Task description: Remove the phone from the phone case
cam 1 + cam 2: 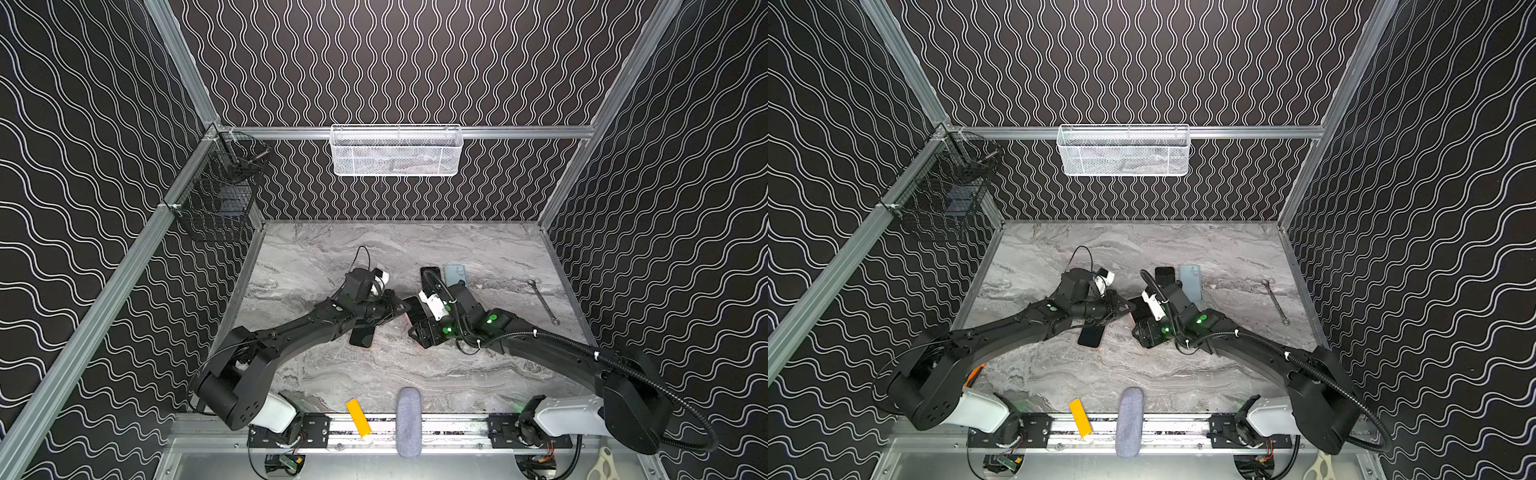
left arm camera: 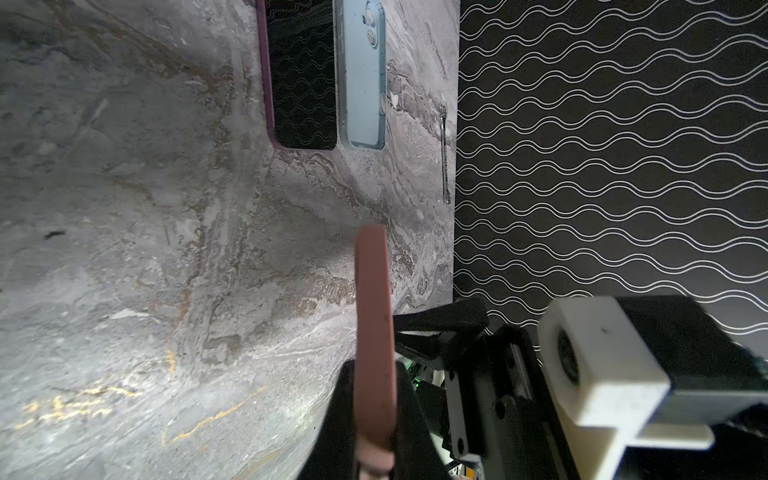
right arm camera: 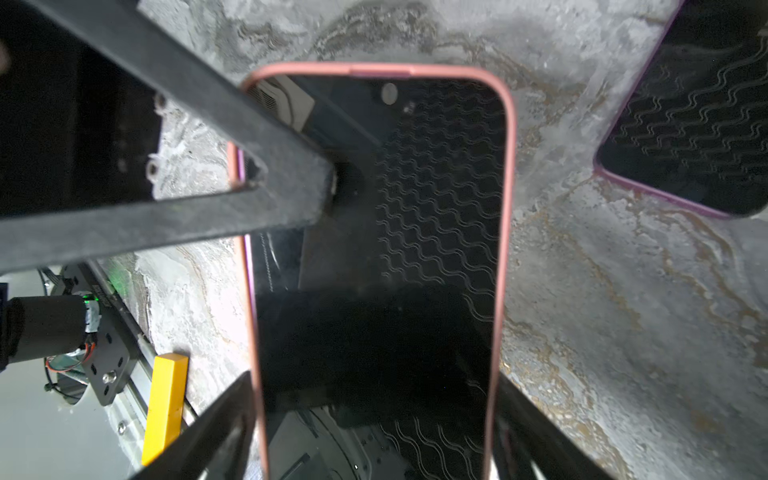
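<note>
1. The phone (image 3: 415, 208) sits inside the pink phone case (image 3: 509, 166), not out of it, and is held between the two arms over the middle of the table (image 1: 374, 374).
2. Left hand (image 2: 374, 386): closed on the phone case. The left wrist view shows the case edge-on only, with no screen.
3. Only the right wrist view shows the full dark screen with the pink rim round it. A left finger (image 3: 270, 187) crosses one long edge onto the glass.
4. Right hand (image 3: 374, 386): fingers set wide, one along each long edge of the case. Cannot tell whether they press on it or stand clear.
5. In both top views the held phone is mostly hidden by the hands. Only these views show the black phone (image 1: 361, 336), lying flat and partly under the left arm.
6. The purple-edged phone (image 2: 303, 83) and the light blue phone (image 2: 361, 83) lie side by side, just apart, beyond the right wrist toward the back wall. The blue one's lenses show only in the left wrist view.
7. The wrench (image 1: 542, 301) lies near the right wall, well apart from both hands.
8. The yellow block (image 1: 358, 417) sits at the front edge. There is open marble between the arms toward the front, and another open strip along the back wall.
</note>
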